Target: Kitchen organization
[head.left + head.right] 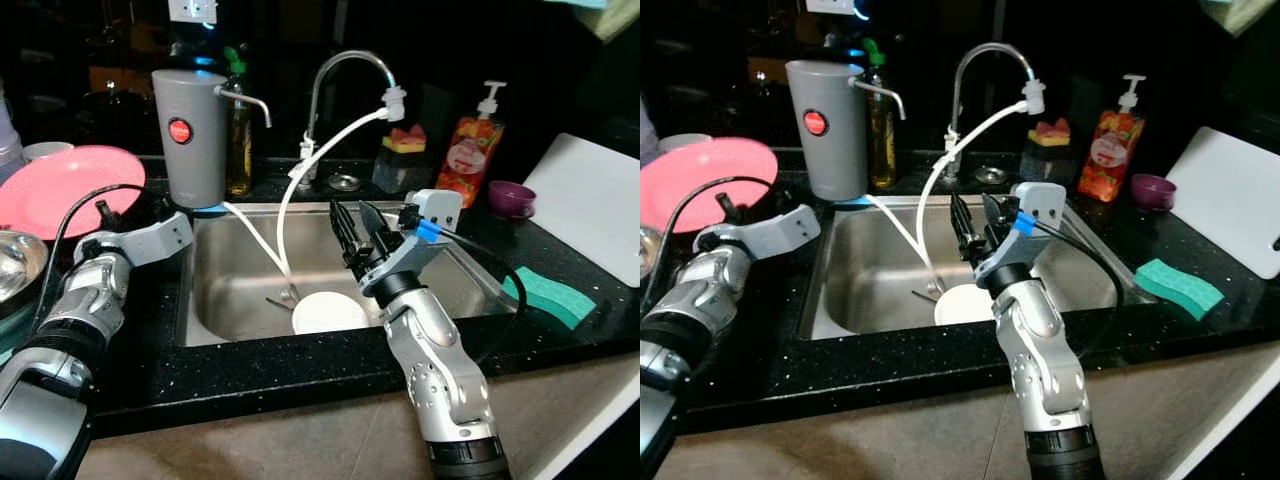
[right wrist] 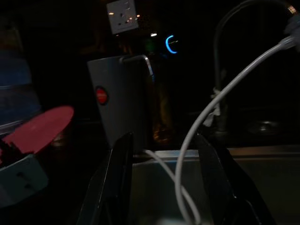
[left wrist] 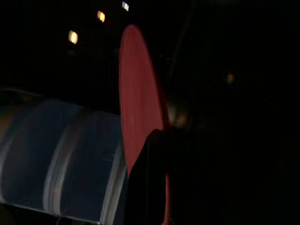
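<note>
Left eye view: right tool (image 1: 355,232) spread wide above sink (image 1: 240,300), staged over white plate (image 1: 328,312); left tool by pink plate (image 1: 60,188), state unclear.

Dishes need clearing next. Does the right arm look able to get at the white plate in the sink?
Probably yes. The right tool hangs open above the sink, just over the white plate; only the white hose runs beside it.

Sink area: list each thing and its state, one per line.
right gripper: open, empty, above the sink
left gripper: at the pink plate
white plate: lying in sink
faucet: no water seen running
green sponge: flat on counter
soap bottle: upright
</note>
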Controlling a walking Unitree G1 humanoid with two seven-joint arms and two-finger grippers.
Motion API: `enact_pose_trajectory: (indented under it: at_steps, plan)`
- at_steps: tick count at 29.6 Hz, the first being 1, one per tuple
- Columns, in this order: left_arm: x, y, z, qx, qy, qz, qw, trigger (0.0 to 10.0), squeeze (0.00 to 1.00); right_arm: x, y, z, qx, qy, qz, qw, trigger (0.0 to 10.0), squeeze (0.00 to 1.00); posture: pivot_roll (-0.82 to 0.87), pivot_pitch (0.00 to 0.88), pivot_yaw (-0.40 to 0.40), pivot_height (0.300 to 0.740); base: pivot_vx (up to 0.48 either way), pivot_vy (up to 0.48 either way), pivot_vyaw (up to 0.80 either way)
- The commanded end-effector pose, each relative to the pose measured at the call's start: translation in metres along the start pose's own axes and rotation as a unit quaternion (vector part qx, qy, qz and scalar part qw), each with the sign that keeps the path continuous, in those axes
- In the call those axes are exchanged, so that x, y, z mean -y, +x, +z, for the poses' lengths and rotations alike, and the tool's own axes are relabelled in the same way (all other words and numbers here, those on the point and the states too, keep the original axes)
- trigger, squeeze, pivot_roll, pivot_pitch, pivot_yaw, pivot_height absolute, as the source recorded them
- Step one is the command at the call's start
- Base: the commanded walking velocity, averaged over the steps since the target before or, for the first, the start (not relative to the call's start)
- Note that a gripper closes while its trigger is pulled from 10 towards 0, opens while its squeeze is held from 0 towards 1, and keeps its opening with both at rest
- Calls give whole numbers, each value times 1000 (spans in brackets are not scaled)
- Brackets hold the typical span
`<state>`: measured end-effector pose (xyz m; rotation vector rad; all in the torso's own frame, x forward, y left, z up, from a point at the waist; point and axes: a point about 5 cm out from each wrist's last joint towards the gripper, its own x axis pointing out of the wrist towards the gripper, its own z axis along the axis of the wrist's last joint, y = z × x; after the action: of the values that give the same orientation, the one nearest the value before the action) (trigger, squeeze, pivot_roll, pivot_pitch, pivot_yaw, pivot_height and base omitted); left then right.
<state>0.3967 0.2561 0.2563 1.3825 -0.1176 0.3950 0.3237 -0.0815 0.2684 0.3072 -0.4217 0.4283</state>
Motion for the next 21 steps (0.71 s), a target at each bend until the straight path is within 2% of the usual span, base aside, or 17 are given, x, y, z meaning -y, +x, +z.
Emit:
enact_pose_trajectory:
  at_steps: [1, 2, 5, 7, 11, 13, 14, 16, 17, 18, 19, 21]
  plan:
    - [2, -10, 20, 59, -11, 45, 997, 10000, 0, -3, 0, 5, 3, 17, 19, 1000, 10000, 0, 183, 52, -130, 740, 0, 0, 0]
    - [2, -10, 20, 59, -11, 45, 997, 10000, 0, -3, 0, 5, 3, 17, 19, 1000, 10000, 0, 183, 52, -130, 740, 0, 0, 0]
    - [7, -26, 38, 127, -25, 77, 989, 10000, 0, -9, 1, 7, -1, 51, 51, 997, 10000, 0, 185, 55, -137, 740, 0, 0, 0]
    - [10, -35, 45, 155, -30, 90, 983, 10000, 0, -14, 1, 8, -2, 69, 74, 995, 10000, 0, 188, 58, -140, 740, 0, 0, 0]
    - [10, -38, 47, 163, -35, 96, 981, 10000, 0, -15, 0, 9, -2, 75, 84, 994, 10000, 0, 188, 58, -140, 740, 0, 0, 0]
    - [14, -58, 59, 205, -54, 108, 971, 10000, 0, -21, -1, 10, -6, 97, 114, 989, 10000, 0, 195, 63, -149, 740, 0, 0, 0]
    - [14, -58, 59, 205, -54, 108, 971, 10000, 0, -21, -1, 10, -6, 97, 114, 989, 10000, 0, 195, 63, -149, 740, 0, 0, 0]
    - [19, -83, 73, 256, -75, 103, 958, 10000, 0, -26, -2, 9, -18, 112, 138, 984, 10000, 0, 195, 63, -149, 740, 0, 0, 0]
    - [19, -83, 73, 256, -75, 103, 958, 10000, 0, -26, -2, 9, -18, 112, 138, 984, 10000, 0, 195, 63, -149, 740, 0, 0, 0]
    - [22, -93, 79, 277, -83, 96, 952, 10000, 0, -25, -2, 7, -25, 116, 139, 983, 10000, 0, 202, 63, -160, 740, 0, 0, 0]
    - [22, -93, 79, 277, -83, 96, 952, 10000, 0, -25, -2, 7, -25, 116, 139, 983, 10000, 0, 202, 63, -160, 740, 0, 0, 0]
    - [26, -109, 87, 312, -95, 75, 942, 10000, 0, -21, -1, 2, -44, 122, 128, 983, 10000, 0, 202, 63, -160, 740, 0, 0, 0]
